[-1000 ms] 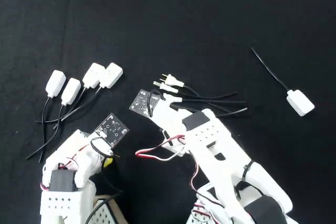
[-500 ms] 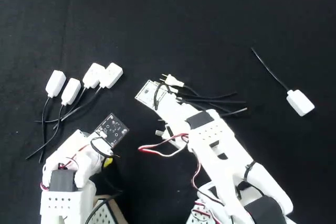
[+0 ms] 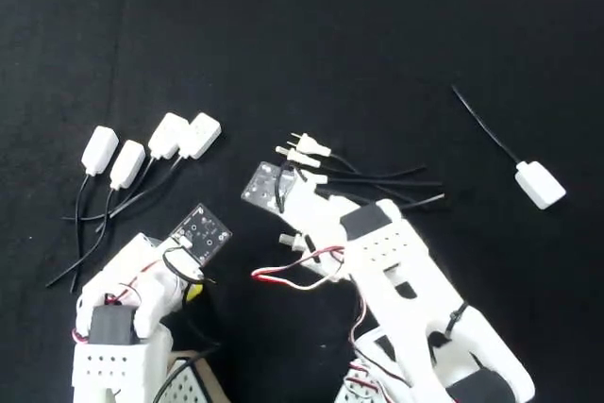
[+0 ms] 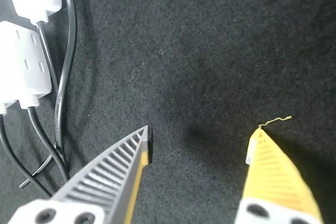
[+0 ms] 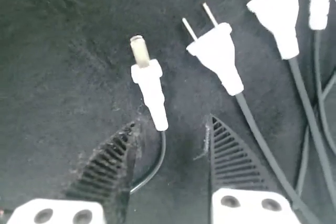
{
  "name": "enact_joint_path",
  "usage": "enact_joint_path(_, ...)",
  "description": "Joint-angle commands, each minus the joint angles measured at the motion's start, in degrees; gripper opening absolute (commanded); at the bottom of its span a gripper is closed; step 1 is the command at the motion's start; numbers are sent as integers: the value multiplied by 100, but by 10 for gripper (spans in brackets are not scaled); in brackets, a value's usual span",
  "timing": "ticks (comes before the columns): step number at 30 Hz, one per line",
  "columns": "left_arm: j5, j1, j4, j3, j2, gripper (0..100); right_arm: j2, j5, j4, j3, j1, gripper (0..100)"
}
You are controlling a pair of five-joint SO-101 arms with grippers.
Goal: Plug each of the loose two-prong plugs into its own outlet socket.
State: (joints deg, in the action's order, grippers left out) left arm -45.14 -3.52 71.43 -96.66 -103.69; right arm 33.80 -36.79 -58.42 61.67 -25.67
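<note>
The right end effector (image 5: pixel 172 125) is spread open. Its two dark ribbed fingers straddle the cable end of one white two-prong plug (image 5: pixel 148 80) without pinching it. That plug lies on the black worktop (image 3: pixel 377 54), turned on edge so its prongs overlap. Just beside it lie a second plug (image 5: pixel 218 56) and a third plug (image 5: pixel 281 14), prongs pointing roughly the same way, their black cables (image 5: pixel 253 125) trailing toward 3 o'clock in the high view. The left end effector (image 4: pixel 202 132) is also spread and holds nothing, hovering over bare cloth near 7 o'clock on the worktop. A cluster of four white outlet sockets (image 3: pixel 168 135) sits at about 9 o'clock, well apart from the plugs near the centre. A fifth socket (image 3: pixel 540 184) lies alone at 3 o'clock. No plug appears seated in any socket, so the task looks barely begun; every pairing seems left to do, likely starting with a grasp on the straddled plug. Open cloth stretches toward 12 o'clock up to the worktop's far edge, and between the plugs and the fifth socket. The crowded cables by the cluster and beside the right arm look like the tight spots.
</note>
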Motion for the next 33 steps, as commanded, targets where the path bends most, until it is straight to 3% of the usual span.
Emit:
enact_joint_path(1, -53, -84, 44, -75, -53, 300, 136, -123, 290, -75, -607, 178)
enact_joint_path(12, -53, -84, 44, -75, -53, 300, 127, -220, 932, 409, -791, 179)
enact_joint_path(25, -53, -84, 44, -75, -53, 300, 110, -264, 1037, 541, -457, 178)
enact_joint_path(33, -53, -84, 44, -75, -53, 300, -664, -264, 1292, 330, -440, 177)
